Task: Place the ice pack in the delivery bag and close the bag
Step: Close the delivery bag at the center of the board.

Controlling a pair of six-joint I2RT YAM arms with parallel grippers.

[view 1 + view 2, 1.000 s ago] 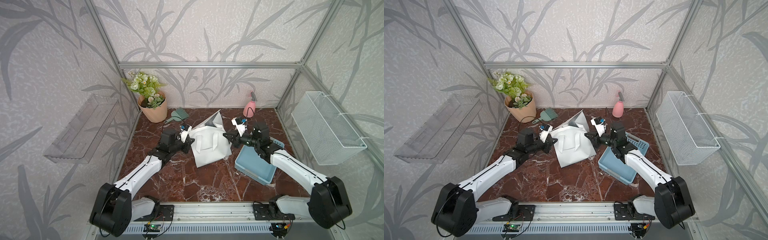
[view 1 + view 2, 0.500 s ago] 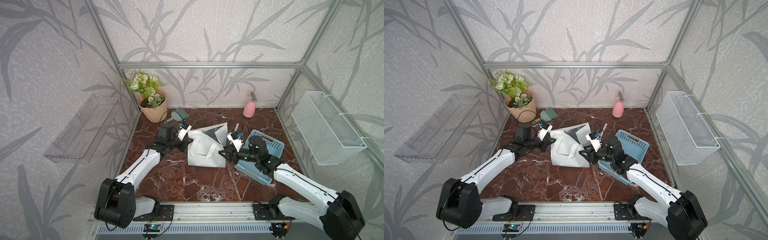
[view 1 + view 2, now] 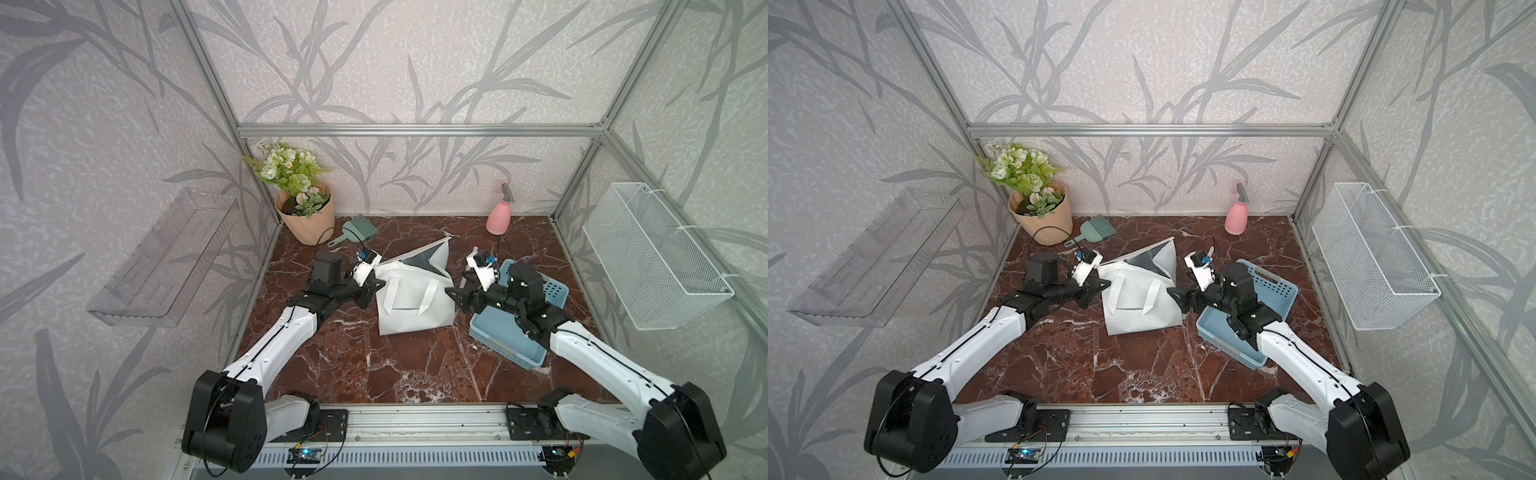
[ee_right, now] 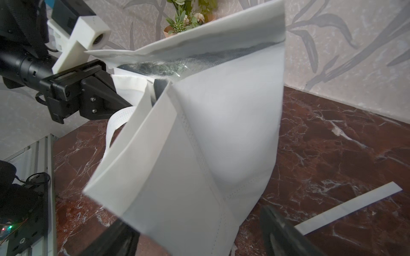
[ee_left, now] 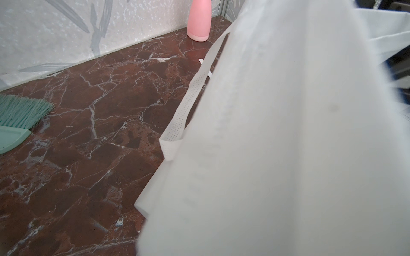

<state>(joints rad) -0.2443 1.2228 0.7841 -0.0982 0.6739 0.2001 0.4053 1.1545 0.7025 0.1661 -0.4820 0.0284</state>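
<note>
Being held open at its rim by the clenched left claw (image 3: 378, 286), the delivery bag (image 3: 415, 303) sits just ahead of the empty, wide-spread right claw (image 3: 454, 297); locating the unseen ice pack seems required next.

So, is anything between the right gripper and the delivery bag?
Nothing visible does. The right gripper stands open with the delivery bag directly ahead of it; the left gripper is clamped on the bag's opposite edge.

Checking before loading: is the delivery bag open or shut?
Open: on the delivery bag the flap lid stands lifted and silver lining shows inside.
</note>
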